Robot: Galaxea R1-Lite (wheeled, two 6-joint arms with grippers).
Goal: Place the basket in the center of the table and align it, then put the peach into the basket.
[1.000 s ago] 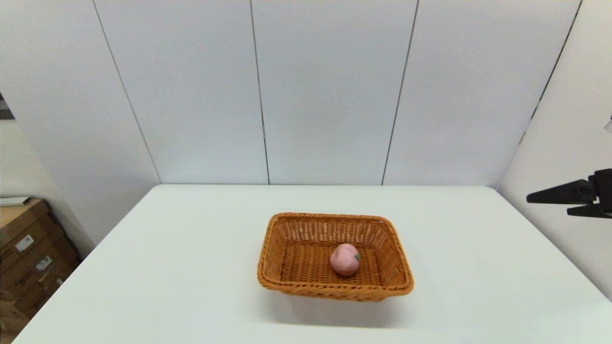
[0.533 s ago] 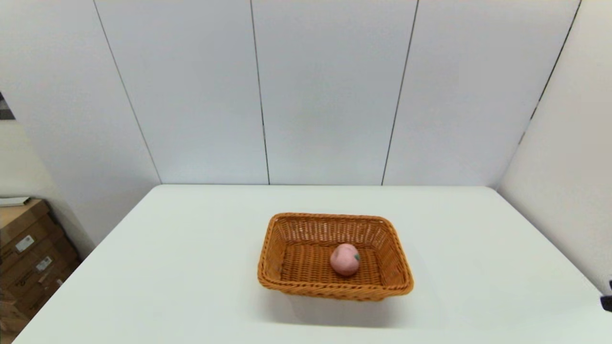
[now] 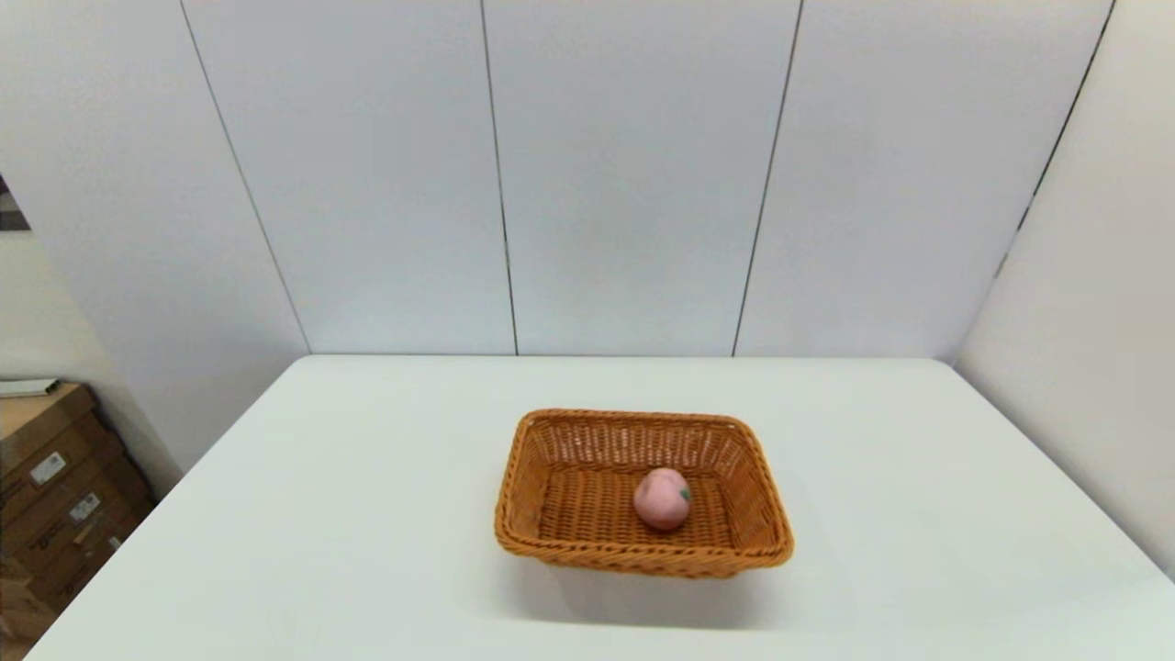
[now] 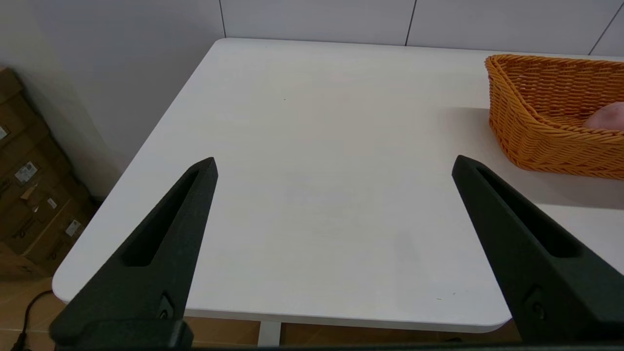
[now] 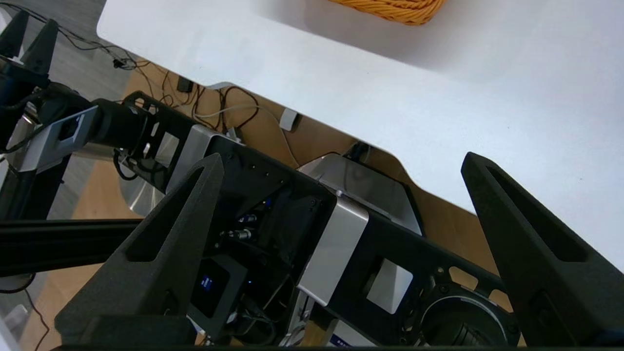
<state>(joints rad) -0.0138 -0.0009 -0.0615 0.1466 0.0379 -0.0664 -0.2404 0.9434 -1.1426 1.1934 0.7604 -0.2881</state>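
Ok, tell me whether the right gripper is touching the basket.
Apart. The right wrist view shows the right gripper open, below the table edge, well clear of the basket.

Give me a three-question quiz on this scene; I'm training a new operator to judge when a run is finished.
1. True or false: the peach lies inside the basket.
2. Where on the table does the basket stand: A near its middle, B at the far left corner, C hanging over the near edge?
3. How do the fingers of the left gripper and the right gripper stand, and does either hold anything?

Key
1. True.
2. A.
3. Both spread wide apart and empty; neither arm shows in the head view.
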